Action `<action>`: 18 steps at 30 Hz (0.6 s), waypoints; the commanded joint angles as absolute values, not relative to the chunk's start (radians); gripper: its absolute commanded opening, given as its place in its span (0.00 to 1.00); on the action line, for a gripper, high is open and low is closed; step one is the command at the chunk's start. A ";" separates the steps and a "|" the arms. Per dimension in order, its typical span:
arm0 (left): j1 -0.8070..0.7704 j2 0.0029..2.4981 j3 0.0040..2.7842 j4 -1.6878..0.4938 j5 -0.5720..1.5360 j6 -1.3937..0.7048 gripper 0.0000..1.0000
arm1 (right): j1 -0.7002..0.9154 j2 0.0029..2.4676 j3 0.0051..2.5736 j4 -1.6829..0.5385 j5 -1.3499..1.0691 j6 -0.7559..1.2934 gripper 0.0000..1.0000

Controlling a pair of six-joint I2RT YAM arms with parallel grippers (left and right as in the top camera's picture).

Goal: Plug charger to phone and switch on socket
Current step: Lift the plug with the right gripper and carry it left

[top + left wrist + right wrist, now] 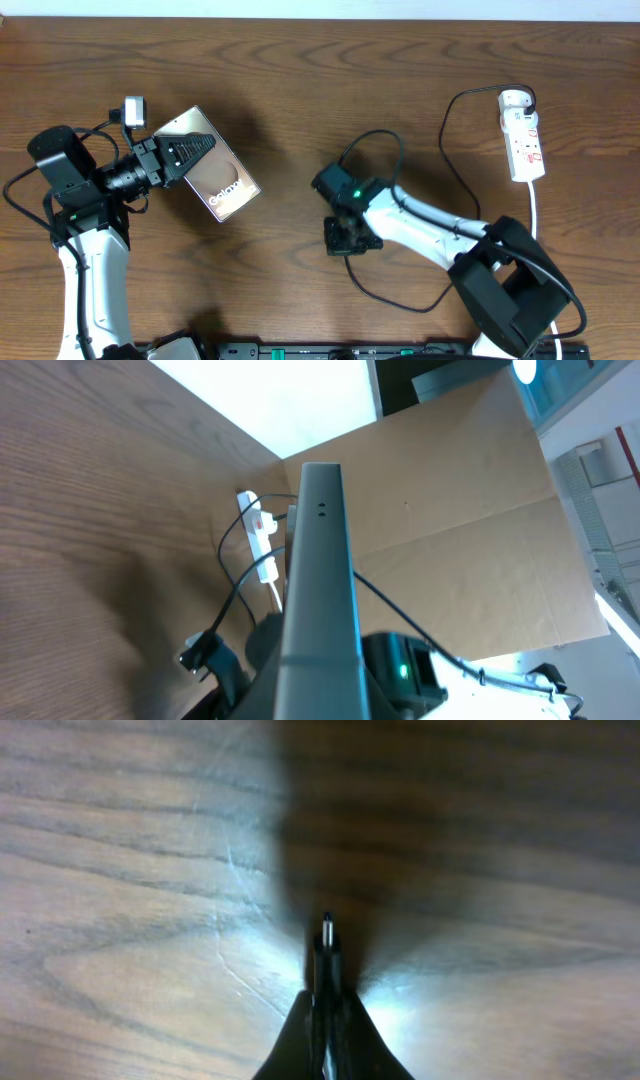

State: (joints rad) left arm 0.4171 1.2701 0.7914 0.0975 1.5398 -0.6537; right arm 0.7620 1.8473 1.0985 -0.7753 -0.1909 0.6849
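Dark wood-grain desk [300, 60] fills the whole overhead view, with a pale strip along the far edge. Over on the left side, the left gripper [200, 152] has its jaws pinched on the phone [222, 183], holding it off the desk at a slant, bronze face and "Galaxy" lettering up. From the left wrist camera you just see the phone's thin grey edge [318, 580] running straight up the middle, with a brown cardboard panel [470, 510] behind it.

Around the middle of the desk, slightly toward the near edge, the right gripper [348, 238] points down with its jaws pressed together on the plug end of the charger [460, 150]. The right wrist view shows the little plug tip [326, 932] sticking out from between the fingers [290, 1040], just above the wood. The black cable loops behind the arm and runs off to the far right corner, where the socket [524, 140] lies, its white cord [536, 205] trailing toward the near edge.
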 commanded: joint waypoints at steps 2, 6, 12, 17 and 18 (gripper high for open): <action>0.419 1.268 0.786 0.101 1.571 -0.648 0.07 | 0.691 1.852 1.182 -0.829 -0.273 0.513 0.01; 0.420 1.268 0.786 0.098 1.571 -0.647 0.07 | 0.614 1.851 1.211 -0.850 -0.441 0.352 0.01; 0.420 1.268 0.786 0.098 1.571 -0.647 0.07 | 0.398 1.851 1.217 -0.904 -0.902 -0.039 0.01; 0.420 1.268 0.786 0.099 1.571 -0.647 0.07 | 0.255 1.851 1.217 -1.088 -1.046 -0.395 0.01; 0.420 1.268 0.786 0.099 1.571 -0.647 0.07 | 0.235 1.851 1.217 -1.132 -1.060 -0.470 0.01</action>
State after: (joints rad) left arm 0.4171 1.2701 0.7914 0.0940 1.5398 -0.6537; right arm 0.2951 1.8492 1.2022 -1.0534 -0.8715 -0.1051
